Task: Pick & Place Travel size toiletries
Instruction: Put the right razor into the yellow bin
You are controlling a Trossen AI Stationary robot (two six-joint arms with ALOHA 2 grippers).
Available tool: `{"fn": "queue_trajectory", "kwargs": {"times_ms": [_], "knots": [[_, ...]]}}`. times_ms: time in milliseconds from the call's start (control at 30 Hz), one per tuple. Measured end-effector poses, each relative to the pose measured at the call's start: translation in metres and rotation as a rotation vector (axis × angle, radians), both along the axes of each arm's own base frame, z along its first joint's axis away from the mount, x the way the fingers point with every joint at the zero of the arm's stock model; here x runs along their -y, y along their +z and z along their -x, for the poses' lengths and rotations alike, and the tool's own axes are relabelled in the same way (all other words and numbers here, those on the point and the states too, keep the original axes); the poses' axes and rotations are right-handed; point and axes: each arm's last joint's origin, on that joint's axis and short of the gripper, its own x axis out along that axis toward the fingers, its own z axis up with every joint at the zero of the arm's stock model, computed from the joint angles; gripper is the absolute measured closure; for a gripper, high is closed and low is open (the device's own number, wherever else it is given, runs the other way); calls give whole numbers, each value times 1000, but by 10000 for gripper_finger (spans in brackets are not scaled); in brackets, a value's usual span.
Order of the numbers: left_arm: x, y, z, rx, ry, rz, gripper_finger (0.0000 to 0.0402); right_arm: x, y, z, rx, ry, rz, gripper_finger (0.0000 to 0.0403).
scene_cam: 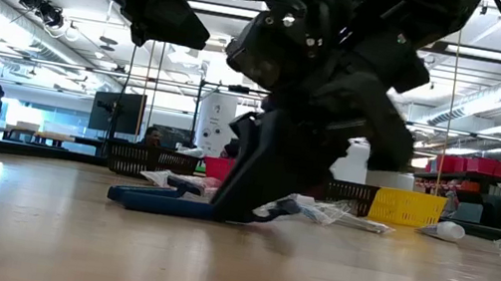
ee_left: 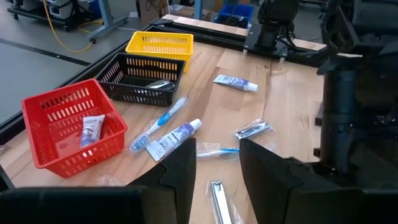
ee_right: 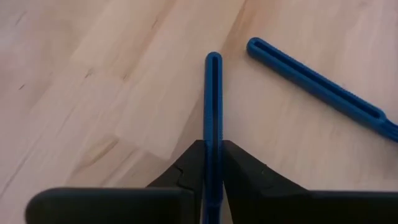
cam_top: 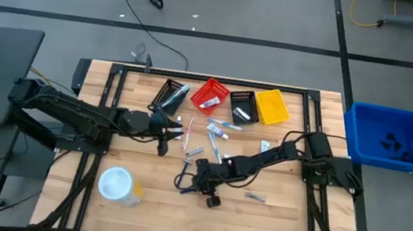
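Note:
My right gripper (ee_right: 212, 163) is down at the table's middle (cam_top: 203, 177), shut on a slim blue slotted stick (ee_right: 212, 93). A second blue stick (ee_right: 314, 84) lies flat beside it. My left gripper (ee_left: 217, 167) is open and hovers above the table left of centre (cam_top: 165, 132), touching nothing. Ahead of it lie a white-and-purple tube (ee_left: 174, 138), a blue toothbrush (ee_left: 158, 124), a silvery sachet (ee_left: 252, 129) and another tube (ee_left: 235, 82). A small tube (ee_left: 92, 129) lies in the red basket (ee_left: 43, 112). My right gripper pinches the blue stick between its two fingers (ee_right: 239, 165) at its near end (ee_right: 212, 140). The fingers slant down from above, and the stick runs straight out ahead of them. The stick lies flat on the table (scene_cam: 160, 202), its free end (ee_right: 212, 59) on the wood.
A black basket (ee_left: 140, 78) and a yellow basket (ee_left: 158, 43) stand beside the red one along the far edge, another black basket (cam_top: 171, 94) to their left. A white-lidded tub (cam_top: 117, 185) stands near the left front. Blue bins (cam_top: 389, 138) sit beyond the right edge.

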Motion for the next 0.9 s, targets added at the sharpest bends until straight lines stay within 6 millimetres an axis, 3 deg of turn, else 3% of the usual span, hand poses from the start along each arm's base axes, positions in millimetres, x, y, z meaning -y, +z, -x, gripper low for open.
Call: {"fn": "queue_trajectory", "kwargs": {"times_ms": [433,567,800,900], "knots": [[0,0,0,0,4,-1,271,15,40,29,-140,-107,196,352],[0,0,0,2,7,-2,271,29,63,47,-217,-156,254,353],[0,4,-1,46,11,12,271,64,115,83,-175,-313,317,355],[0,7,-2,78,11,15,271,87,121,104,-163,-410,312,356]]}}
